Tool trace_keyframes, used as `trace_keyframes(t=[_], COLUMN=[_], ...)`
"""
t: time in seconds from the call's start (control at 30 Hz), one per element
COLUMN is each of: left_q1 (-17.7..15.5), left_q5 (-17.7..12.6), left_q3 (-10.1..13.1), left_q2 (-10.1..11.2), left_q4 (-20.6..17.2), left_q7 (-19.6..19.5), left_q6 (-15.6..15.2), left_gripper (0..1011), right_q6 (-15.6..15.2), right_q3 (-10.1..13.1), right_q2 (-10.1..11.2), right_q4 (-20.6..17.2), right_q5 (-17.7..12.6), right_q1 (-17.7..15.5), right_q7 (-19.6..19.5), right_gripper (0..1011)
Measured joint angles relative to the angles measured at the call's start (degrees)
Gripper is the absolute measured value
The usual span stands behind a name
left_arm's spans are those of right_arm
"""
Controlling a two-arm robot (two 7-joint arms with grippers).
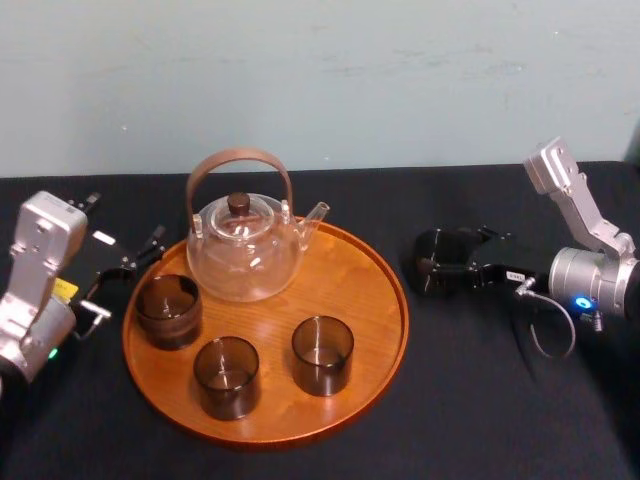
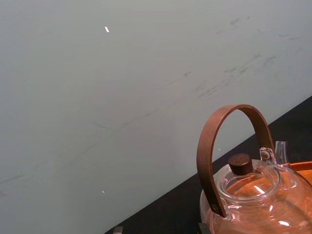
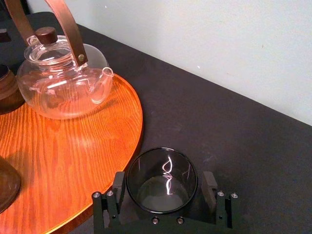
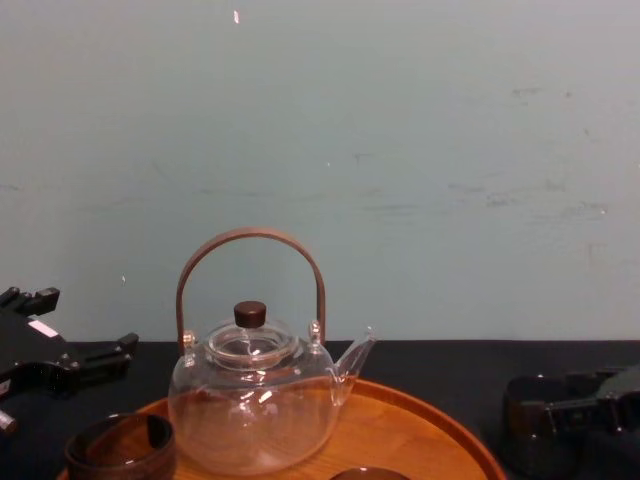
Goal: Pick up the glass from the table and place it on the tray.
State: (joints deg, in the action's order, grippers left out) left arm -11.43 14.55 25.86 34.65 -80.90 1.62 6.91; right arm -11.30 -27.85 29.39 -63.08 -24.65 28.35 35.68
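Glass (image 3: 162, 181) is standing on the black worktop (image 1: 480, 400), just beside the tray (image 1: 345, 285) at its 3 o'clock. Right gripper (image 1: 440, 262) is bracketing it, fingers spread either side. Left gripper (image 1: 138, 256) is idling at the tray's 9 o'clock, fingers spread.

Head camera looks down, chest looks across; both share the tray (image 1: 345, 285).
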Motion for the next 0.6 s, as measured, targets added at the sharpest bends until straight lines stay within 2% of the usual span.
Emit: trace_keyframes(t=[0.47, 0.6], left_q1=[0.0, 0.0], left_q5=[0.0, 0.0], left_q3=[0.0, 0.0], left_q2=[0.0, 0.0], left_q4=[0.0, 0.0], left_q7=[0.0, 0.0], left_q6=[0.0, 0.0], left_gripper=[1001, 1001], right_q6=[0.9, 0.8], right_q3=[-0.4, -0.4], right_q2=[-0.2, -0.2], right_q4=[0.3, 0.3], right_q5=[0.9, 0.7], right_q1=[0.4, 0.4], right_q7=[0.0, 0.1], right_gripper=[1002, 963])
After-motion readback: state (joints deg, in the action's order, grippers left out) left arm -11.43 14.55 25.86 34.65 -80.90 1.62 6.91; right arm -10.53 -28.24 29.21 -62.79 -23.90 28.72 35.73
